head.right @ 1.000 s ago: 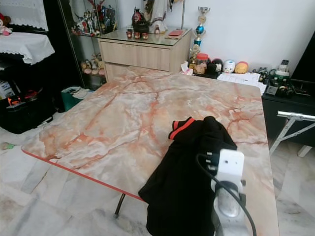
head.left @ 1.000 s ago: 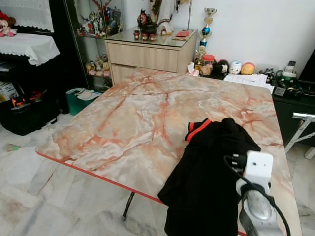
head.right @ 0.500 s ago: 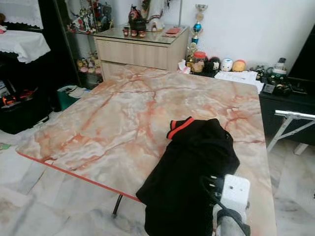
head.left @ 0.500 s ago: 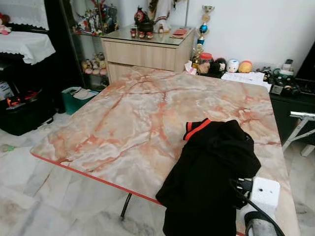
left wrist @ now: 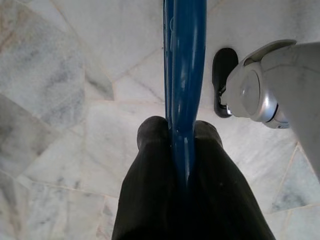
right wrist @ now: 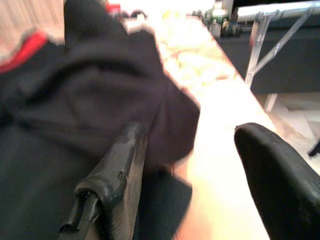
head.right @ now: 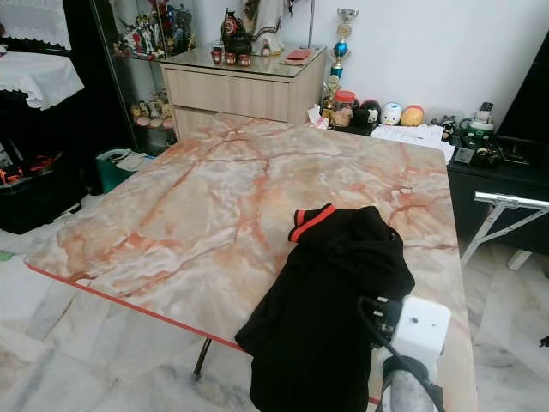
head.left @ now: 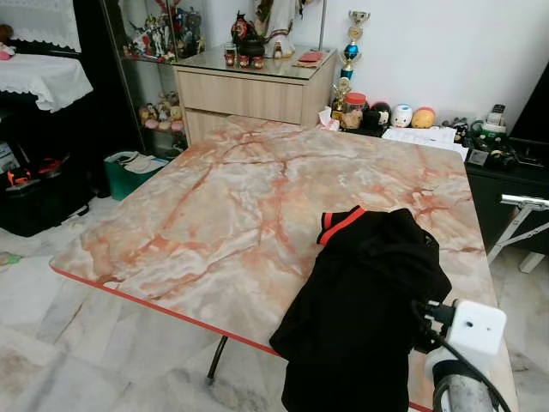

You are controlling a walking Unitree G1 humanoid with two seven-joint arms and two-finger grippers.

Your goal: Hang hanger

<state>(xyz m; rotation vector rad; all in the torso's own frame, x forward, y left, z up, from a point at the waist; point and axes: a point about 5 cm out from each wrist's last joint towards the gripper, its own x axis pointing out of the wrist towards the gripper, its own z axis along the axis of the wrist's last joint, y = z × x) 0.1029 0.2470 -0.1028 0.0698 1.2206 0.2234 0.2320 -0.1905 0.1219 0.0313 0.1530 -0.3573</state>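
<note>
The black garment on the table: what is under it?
Under the black garment lies the marble-patterned table; its lower part hangs over the near table edge. Anything beneath the cloth is covered and cannot be seen.

A black garment with a red-trimmed collar lies on the near right part of the pink marble-patterned tabletop, its lower part draped over the near edge. The right gripper sits at the garment's right edge, one finger above the cloth, the other over bare tabletop. Behind the tabletop stands a light wooden cabinet with a glass top; right of it, jars and round figurines line the wall. The left gripper holds a blue plastic hanger above the marble floor.
</note>
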